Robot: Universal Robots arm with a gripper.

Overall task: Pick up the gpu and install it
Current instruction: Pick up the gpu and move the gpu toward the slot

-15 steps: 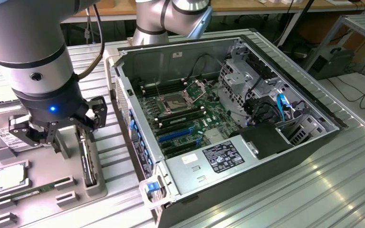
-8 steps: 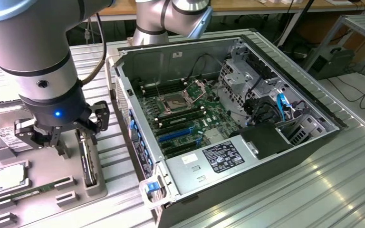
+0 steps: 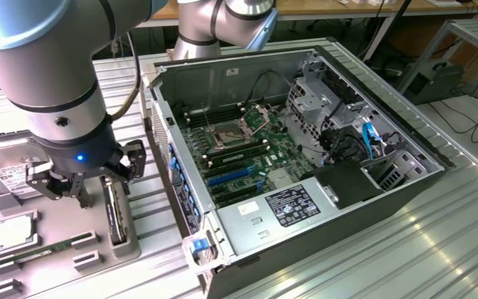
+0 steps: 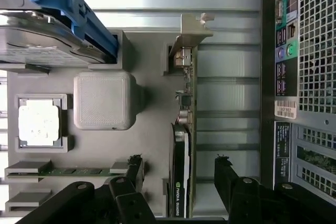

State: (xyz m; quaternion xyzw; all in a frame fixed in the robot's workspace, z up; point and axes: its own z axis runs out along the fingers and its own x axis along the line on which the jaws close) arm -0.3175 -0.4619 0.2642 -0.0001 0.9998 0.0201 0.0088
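The gpu (image 3: 116, 213) stands on its long edge in a slot at the right side of the grey parts tray (image 3: 65, 261), in the exterior view's left. In the wrist view the gpu (image 4: 184, 129) is a thin black card with its silver bracket (image 4: 191, 32) at the far end. My gripper (image 3: 89, 184) hangs just above the tray, close over the card. Its black fingertips (image 4: 135, 167) stand wide apart on either side of the card, and the gripper (image 4: 179, 170) is open and touches nothing.
An open computer case (image 3: 438, 165) lies to the exterior view's right, its motherboard (image 3: 239, 156) and blue slots (image 3: 226, 179) exposed. The tray also carries a hard drive (image 4: 42, 43), a processor (image 4: 39, 121) and a green memory stick (image 4: 73, 171). A second arm (image 3: 222, 25) stands behind the case.
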